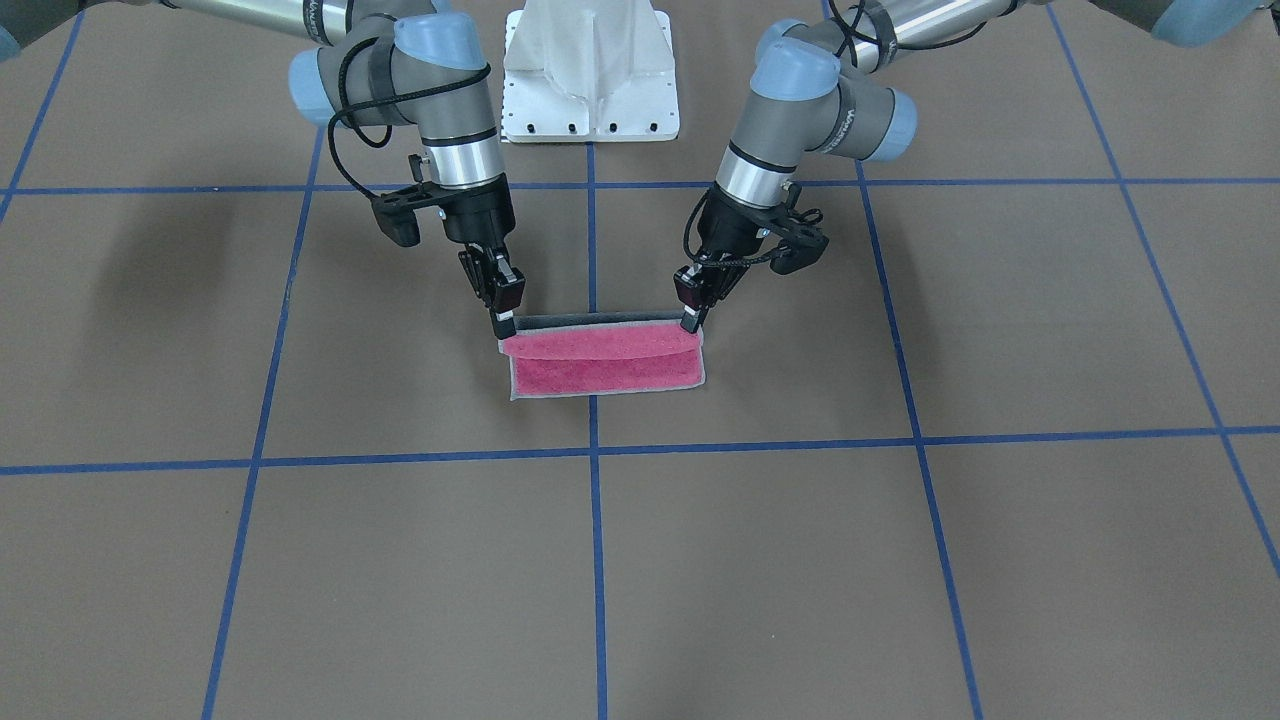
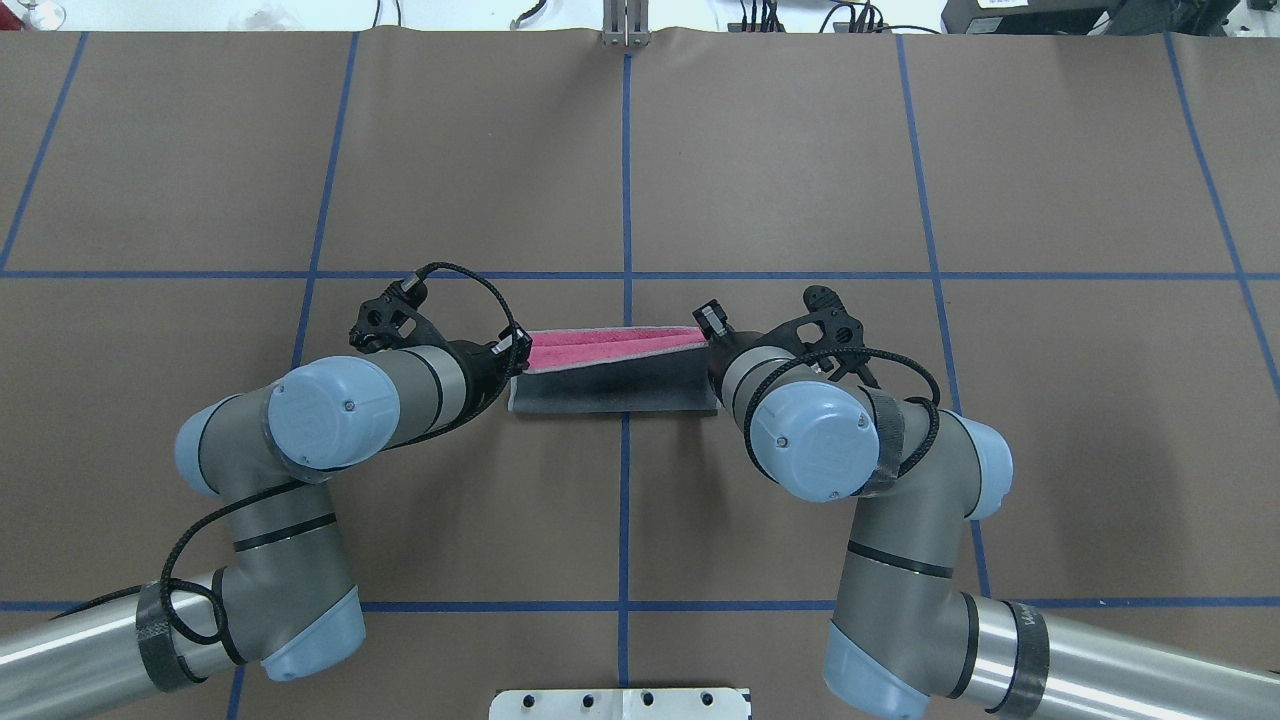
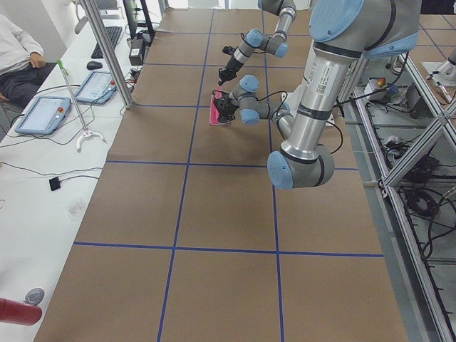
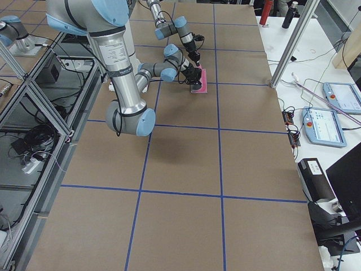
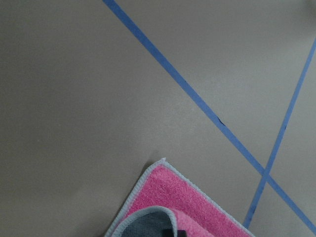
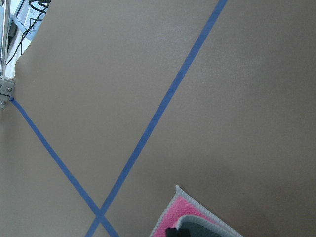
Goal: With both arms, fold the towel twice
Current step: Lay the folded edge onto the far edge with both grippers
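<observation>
we look down on the brown table point(image 6: 247, 123), crossed by two blue tape lines point(image 6: 100, 216) that meet near the bottom left. at the bottom edge a corner of the towel point(image 6: 178, 213) comes into view, pink face up with a pale grey stitched border. just below it a dark grey face curls over the pink. a small black piece point(image 6: 171, 231) sits against that curl; we cannot tell what it is. at the left edge a metal bracket point(image 6: 5, 93) stands at the table's end.
</observation>
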`<action>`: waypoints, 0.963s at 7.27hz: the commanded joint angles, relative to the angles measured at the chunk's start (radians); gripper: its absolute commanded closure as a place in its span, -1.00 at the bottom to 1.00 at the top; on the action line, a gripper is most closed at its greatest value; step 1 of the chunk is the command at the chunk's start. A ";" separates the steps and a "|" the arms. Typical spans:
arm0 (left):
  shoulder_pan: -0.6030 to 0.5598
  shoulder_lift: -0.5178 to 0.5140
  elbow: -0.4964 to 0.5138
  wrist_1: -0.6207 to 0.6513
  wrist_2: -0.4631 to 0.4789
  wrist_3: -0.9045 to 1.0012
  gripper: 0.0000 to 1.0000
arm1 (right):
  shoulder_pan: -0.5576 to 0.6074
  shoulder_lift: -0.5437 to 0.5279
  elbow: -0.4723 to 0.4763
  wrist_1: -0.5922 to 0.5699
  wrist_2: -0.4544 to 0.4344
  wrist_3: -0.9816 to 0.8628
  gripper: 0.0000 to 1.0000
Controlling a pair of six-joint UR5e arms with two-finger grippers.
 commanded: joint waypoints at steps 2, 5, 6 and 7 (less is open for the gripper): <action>-0.033 -0.007 0.001 -0.001 -0.029 0.064 -1.00 | 0.058 0.022 0.006 -0.006 0.077 -0.136 -1.00; -0.048 -0.015 0.010 -0.002 -0.110 0.062 -1.00 | 0.095 0.010 0.012 -0.006 0.139 -0.233 -1.00; -0.044 -0.041 0.020 -0.001 -0.110 0.053 -1.00 | 0.102 0.010 0.014 -0.003 0.165 -0.248 -1.00; -0.042 -0.083 0.056 0.001 -0.107 0.044 -1.00 | 0.108 0.009 0.020 -0.003 0.176 -0.250 -1.00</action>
